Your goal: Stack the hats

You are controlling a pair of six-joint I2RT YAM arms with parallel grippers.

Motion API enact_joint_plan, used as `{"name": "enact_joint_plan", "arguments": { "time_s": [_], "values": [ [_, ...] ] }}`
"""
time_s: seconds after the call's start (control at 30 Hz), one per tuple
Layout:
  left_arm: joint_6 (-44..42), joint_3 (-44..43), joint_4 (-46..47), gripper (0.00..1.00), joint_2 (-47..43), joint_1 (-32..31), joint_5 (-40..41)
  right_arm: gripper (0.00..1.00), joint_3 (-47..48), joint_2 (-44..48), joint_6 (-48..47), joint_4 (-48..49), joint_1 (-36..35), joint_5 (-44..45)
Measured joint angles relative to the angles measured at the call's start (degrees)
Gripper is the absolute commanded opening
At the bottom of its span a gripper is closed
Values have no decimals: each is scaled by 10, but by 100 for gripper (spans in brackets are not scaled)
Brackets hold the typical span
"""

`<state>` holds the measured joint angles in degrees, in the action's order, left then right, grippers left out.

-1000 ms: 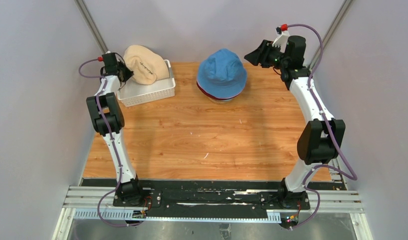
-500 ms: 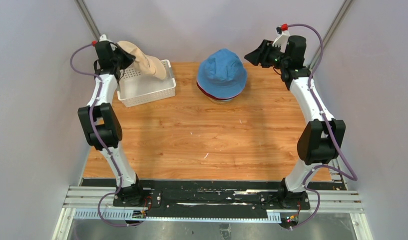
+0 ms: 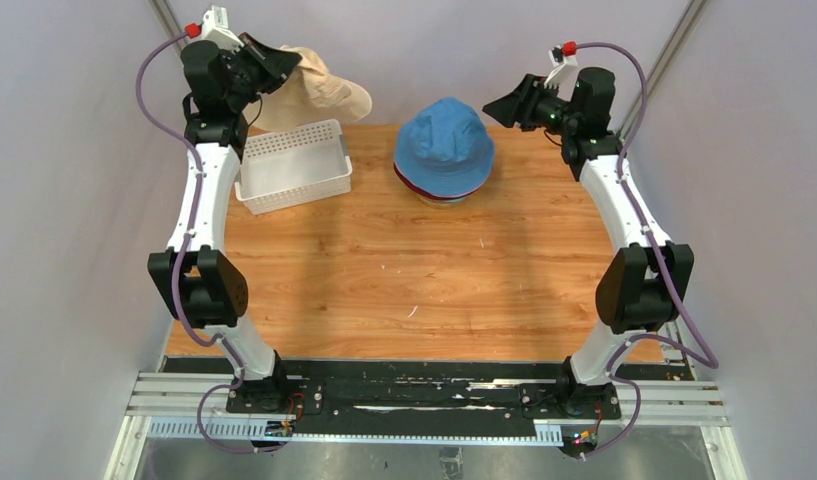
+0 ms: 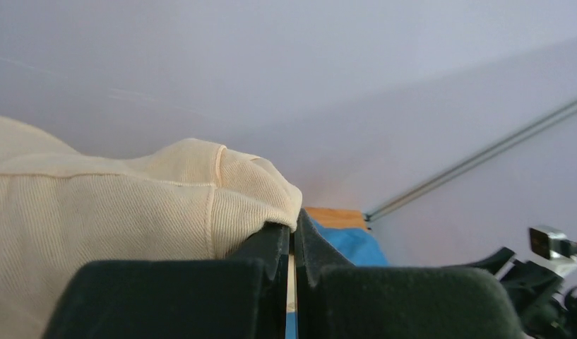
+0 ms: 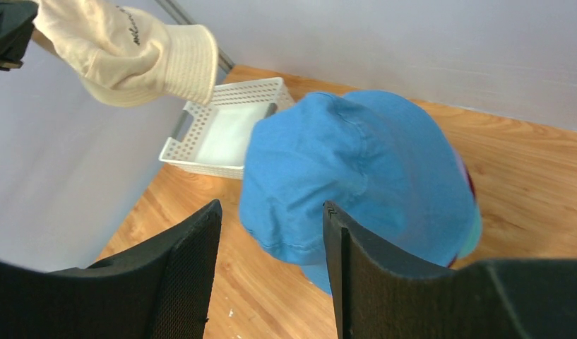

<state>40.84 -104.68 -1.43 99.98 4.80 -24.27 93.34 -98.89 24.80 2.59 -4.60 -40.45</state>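
Beige hat [image 3: 329,92]: 1, aloft upper left above basket [image 3: 294,190] (1), cloth edge grasped in clenched left jaws. Stack, upper centre of desk [image 3: 434,290]: blue hat [image 3: 444,140] topmost, 1; dark red brim [image 3: 426,191] and teal edge [image 5: 474,233] beneath, 1 each. Right jaws parted, empty. Risk: thin pinch slips; floppy brim lands askew.

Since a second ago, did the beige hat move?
Yes. The beige hat rose out of the white basket, pinched in the left claw, and now hangs above the basket's far rim.
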Motion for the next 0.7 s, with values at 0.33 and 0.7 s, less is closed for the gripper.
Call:
{"name": "enact_joint_plan", "arguments": {
  "time_s": [0.33,0.7],
  "values": [
    [105,-24,79,0,-23,-43,-70,54,-1,0,91,106,-19,-64],
    [153,-89,120,0,-16,-130,-82,54,-27,-2,228,266,-42,-116]
  ]
}}
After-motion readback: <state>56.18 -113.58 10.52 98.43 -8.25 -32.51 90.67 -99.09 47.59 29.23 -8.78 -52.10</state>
